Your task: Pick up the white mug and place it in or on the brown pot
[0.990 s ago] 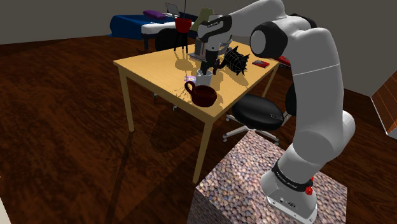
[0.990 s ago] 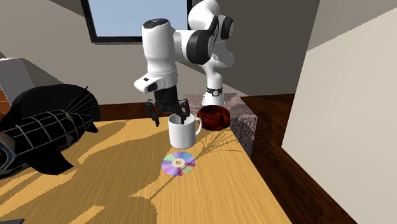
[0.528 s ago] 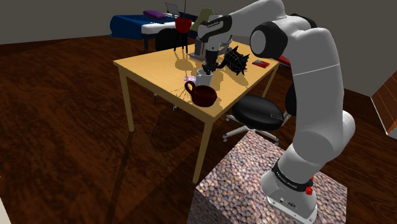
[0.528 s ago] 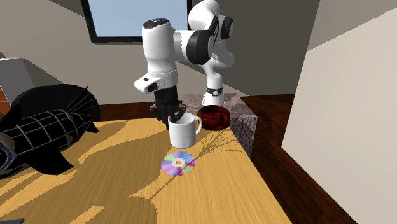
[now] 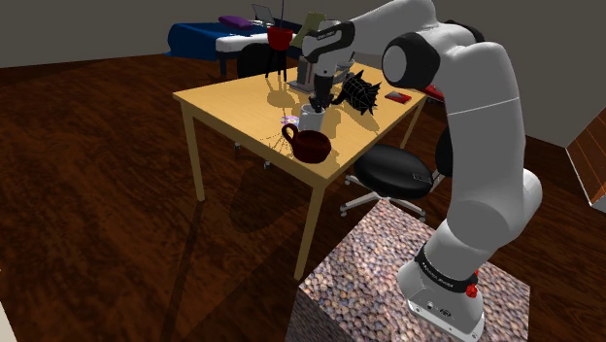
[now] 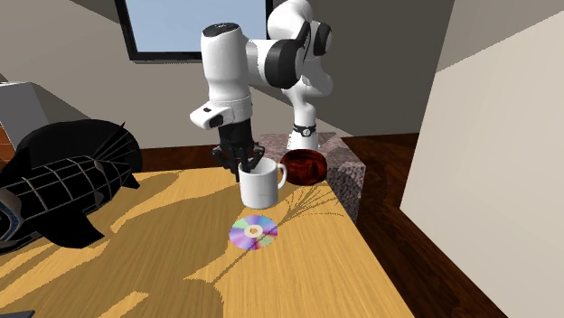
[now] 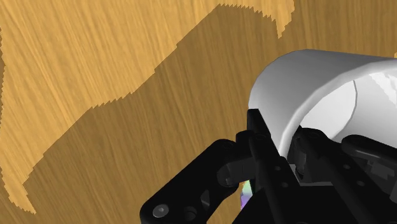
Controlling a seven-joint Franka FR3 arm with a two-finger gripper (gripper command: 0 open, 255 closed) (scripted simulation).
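Farthest to the second exterior view's left, a big black finned shape [image 6: 63,185] lies on the wooden bench [image 6: 163,262]. Toward the middle, a rainbow-sheened disc [image 6: 254,233] lies flat on the wood. Just behind it the white mug [image 6: 259,186] stands upright, its handle turned to that view's right. Its base appears to sit on the bench, though the angle leaves this a little uncertain.

The tool [image 6: 242,161] comes down onto the mug's rim at its left side, hanging from the white arm [image 6: 226,72]. In the wrist view its two black fingers [image 7: 262,149] are pinching the mug's wall. One finger lies against the outside and the other reaches inside the cup (a sliver of the disc's colours peeks out beneath them).

Right of the mug, just beside its handle, sits the brown pot [image 6: 302,167], dark and glossy, near the bench's far edge. Beyond that edge, further right, is the pebble-patterned stand [image 6: 348,176].

In the shoulder view the mug stands just behind the pot near the bench's edge. A black office chair [image 5: 393,170] stands on the floor to that view's right of them, by the bench.
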